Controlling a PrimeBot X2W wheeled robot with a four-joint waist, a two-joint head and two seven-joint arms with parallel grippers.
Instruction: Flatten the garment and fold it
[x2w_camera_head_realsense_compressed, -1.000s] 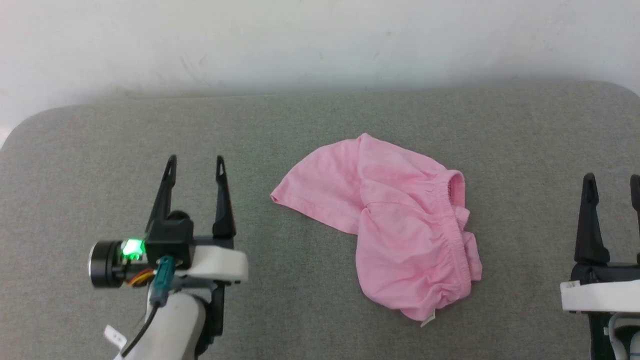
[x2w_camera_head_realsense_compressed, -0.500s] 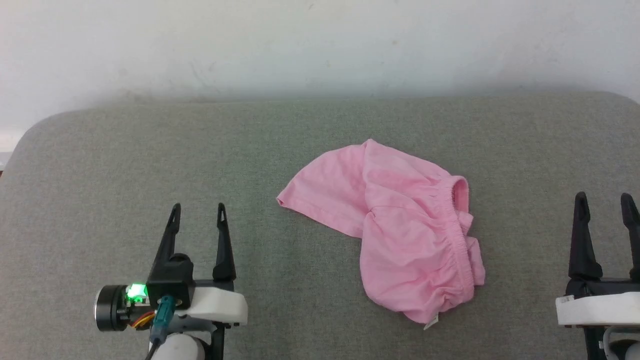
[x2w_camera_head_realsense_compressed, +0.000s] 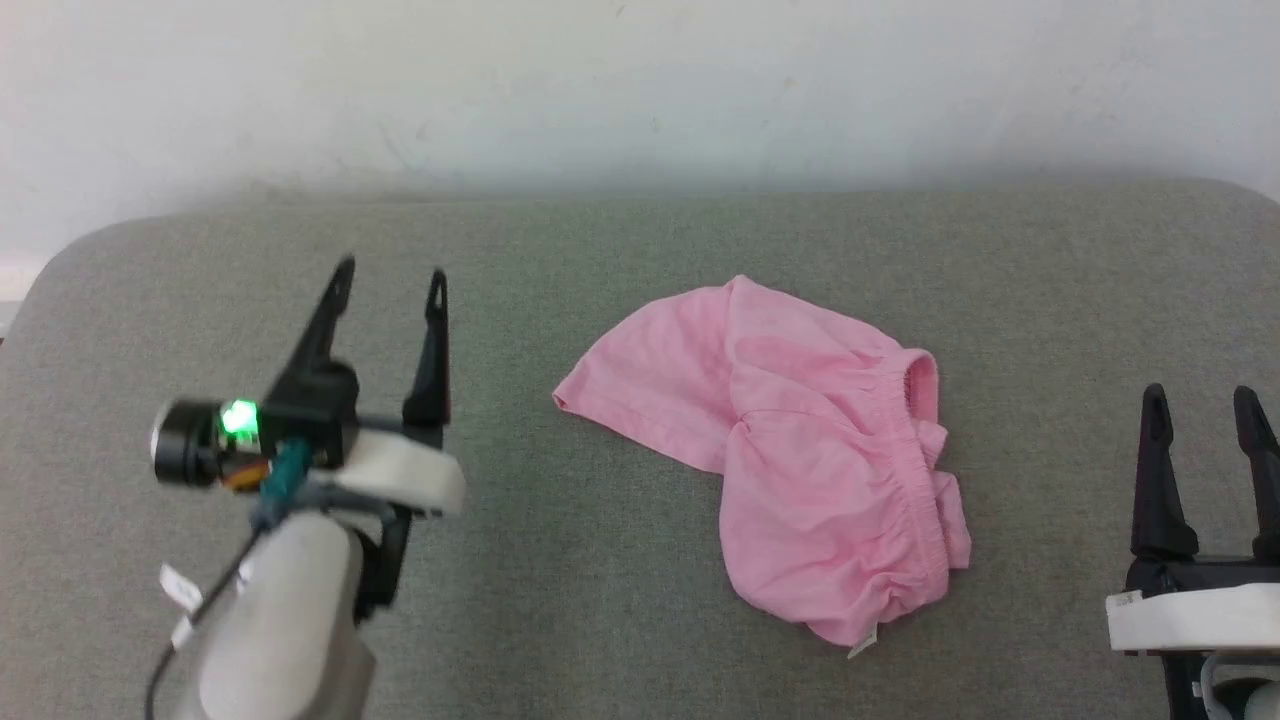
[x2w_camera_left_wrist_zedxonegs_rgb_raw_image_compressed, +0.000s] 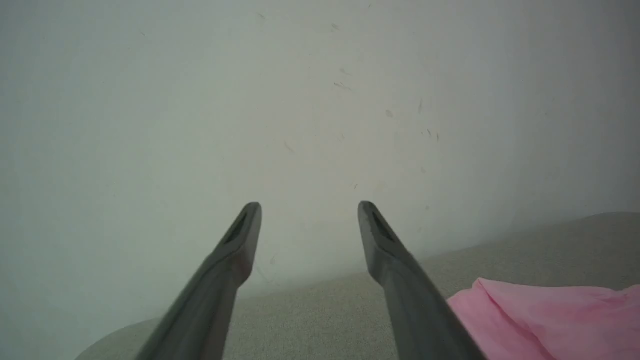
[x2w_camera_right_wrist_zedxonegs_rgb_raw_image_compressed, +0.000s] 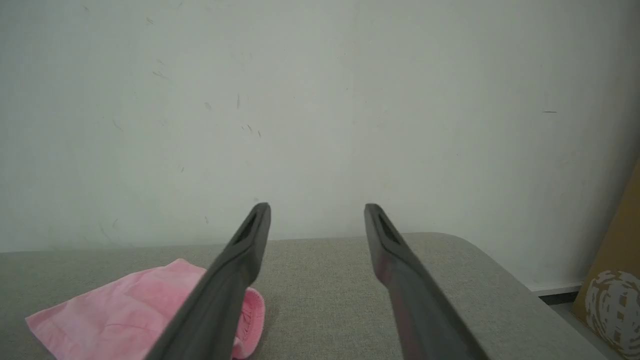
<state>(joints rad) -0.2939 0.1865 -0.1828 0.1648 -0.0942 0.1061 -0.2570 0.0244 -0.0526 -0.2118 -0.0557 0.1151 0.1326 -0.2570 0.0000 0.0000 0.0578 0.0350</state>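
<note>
The pink garment (x2w_camera_head_realsense_compressed: 790, 450) lies crumpled on the grey padded table (x2w_camera_head_realsense_compressed: 620, 250), a little right of centre, with its gathered waistband on the right and a tiny white label at its near edge. My left gripper (x2w_camera_head_realsense_compressed: 390, 275) hangs open above the table well to the garment's left, empty. At the lower right my right gripper (x2w_camera_head_realsense_compressed: 1200, 405) is open too, clear of the cloth. The left wrist view catches the garment (x2w_camera_left_wrist_zedxonegs_rgb_raw_image_compressed: 550, 320) at its lower right, beside that open gripper (x2w_camera_left_wrist_zedxonegs_rgb_raw_image_compressed: 309, 209). Through the right wrist view the garment (x2w_camera_right_wrist_zedxonegs_rgb_raw_image_compressed: 125, 310) lies lower left of the open gripper (x2w_camera_right_wrist_zedxonegs_rgb_raw_image_compressed: 317, 210).
A white wall (x2w_camera_head_realsense_compressed: 640, 90) rises right behind the table's far edge. The table's corners are rounded. A brown cardboard piece (x2w_camera_right_wrist_zedxonegs_rgb_raw_image_compressed: 612, 295) leans against the wall beyond the table's right end.
My left gripper has lifted and swung up the view toward the wall. The right gripper has hardly moved. The camera shifted between the first two frames; the garment lies as before.
</note>
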